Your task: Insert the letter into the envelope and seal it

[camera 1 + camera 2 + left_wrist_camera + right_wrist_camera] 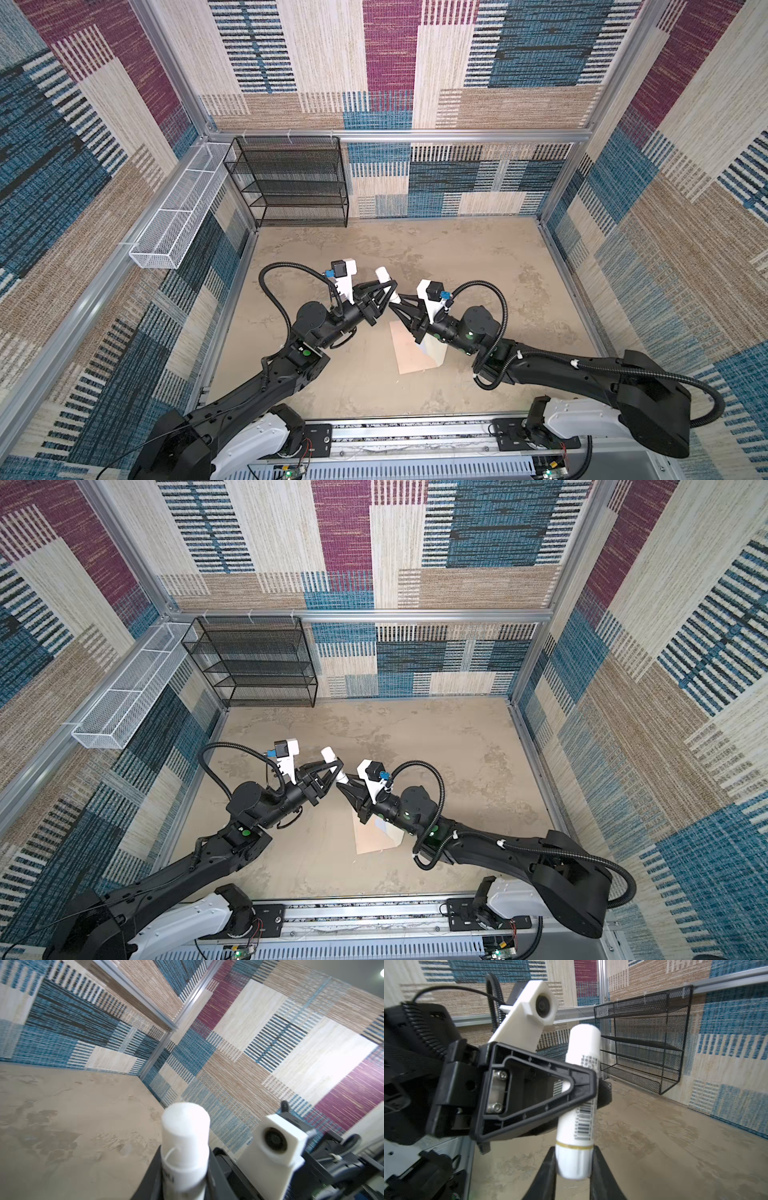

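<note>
A small white tube (382, 274) with a barcode label (584, 1122) hangs above the table, held at two places. My left gripper (390, 289) is shut on the tube's middle (185, 1126), with its black fingers (152, 1178) on either side. My right gripper (574, 1167) is shut on the tube's end below a gold ring (574, 1148). The peach-pink envelope (409, 351) (368, 839) lies flat on the table under the right wrist, its cream flap (436, 353) open. The arm hides most of the envelope's mouth, and I cannot make out the letter.
A black mesh shelf rack (291, 183) (643, 1043) stands against the back wall at left. A white mesh basket (174, 216) hangs on the left wall. Patterned walls enclose the beige table (478, 270) on three sides, and a metal rail (415, 434) runs along its front edge.
</note>
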You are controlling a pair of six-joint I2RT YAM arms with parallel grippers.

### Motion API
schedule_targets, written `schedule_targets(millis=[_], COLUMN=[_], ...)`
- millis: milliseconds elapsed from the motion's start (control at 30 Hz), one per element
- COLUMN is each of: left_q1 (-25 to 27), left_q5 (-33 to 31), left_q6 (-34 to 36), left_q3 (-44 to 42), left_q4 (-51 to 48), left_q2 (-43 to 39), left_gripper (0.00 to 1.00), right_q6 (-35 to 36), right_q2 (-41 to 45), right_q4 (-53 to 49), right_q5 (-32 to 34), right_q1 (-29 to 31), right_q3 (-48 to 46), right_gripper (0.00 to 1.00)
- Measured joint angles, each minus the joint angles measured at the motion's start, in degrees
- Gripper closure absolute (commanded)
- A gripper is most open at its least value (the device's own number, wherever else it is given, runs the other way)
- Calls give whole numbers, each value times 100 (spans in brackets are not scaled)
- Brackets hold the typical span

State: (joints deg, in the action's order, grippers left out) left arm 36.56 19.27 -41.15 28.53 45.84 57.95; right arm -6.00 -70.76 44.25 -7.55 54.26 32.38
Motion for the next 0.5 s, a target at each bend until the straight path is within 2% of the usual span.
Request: schedule_targets(millis=[200,367,433,500], left_q1=[22,24,22,20], left_q5=[901,1311,1403,1399], left_q6=[-162,-354,-372,-380], left_q3=[-28,-166,-232,-297], left_q4=[236,278,249,157], left_q2=[-144,-297,-382,-501], left_gripper=[100,100,100,100], right_q6=[-404,-592,-603,-562], right_q2=[715,977,997,986], right_q4=[-380,-732,-833,-1021], right_q5=[-1237,-1974,-2168,-2269], right_q1=[-293,-492,-522,-538], right_q3=[-205,-240,-232,-162], right_gripper=[81,81,78,70])
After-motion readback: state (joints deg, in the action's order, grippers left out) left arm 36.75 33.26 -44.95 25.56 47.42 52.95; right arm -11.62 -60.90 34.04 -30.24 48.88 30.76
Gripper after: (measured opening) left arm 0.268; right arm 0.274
